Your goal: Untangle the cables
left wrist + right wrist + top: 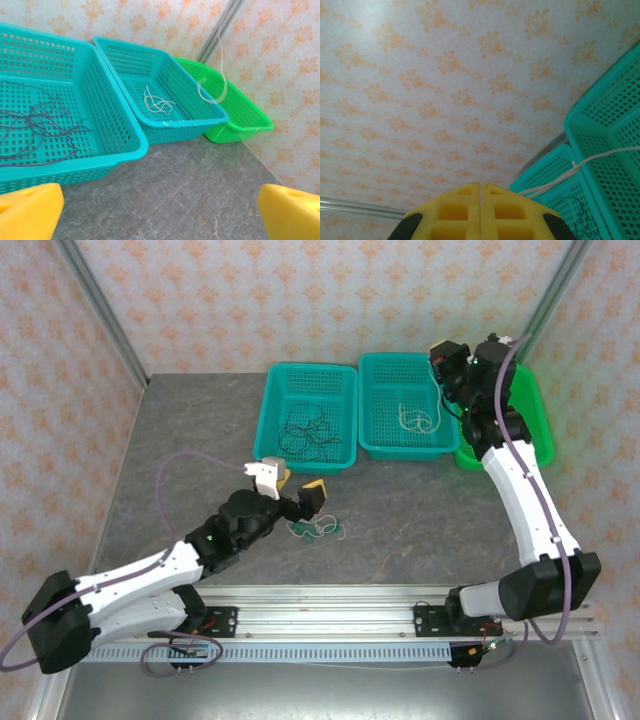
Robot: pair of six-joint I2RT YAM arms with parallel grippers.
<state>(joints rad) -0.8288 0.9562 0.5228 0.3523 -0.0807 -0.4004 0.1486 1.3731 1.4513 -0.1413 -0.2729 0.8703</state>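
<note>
A small clump of green and whitish cables (318, 528) lies on the grey table, just in front of my left gripper (292, 483). That gripper (160, 215) is open, with bare tabletop between its yellow fingers (30, 212). Black cables (305, 430) (35, 127) lie in the left teal basket (272, 400). Whitish cables (415, 418) (157, 105) lie in the middle teal basket (395, 365). My right gripper (443, 360) (480, 187) is raised over the middle teal basket's back right corner. It is shut on a whitish cable (600, 157), whose loop (212, 96) dangles above that basket's right side.
The three baskets stand side by side along the back of the table, with the green basket (540, 415) partly behind my right arm. Patterned walls close the back and sides. Open table lies left of the baskets and between the two arms.
</note>
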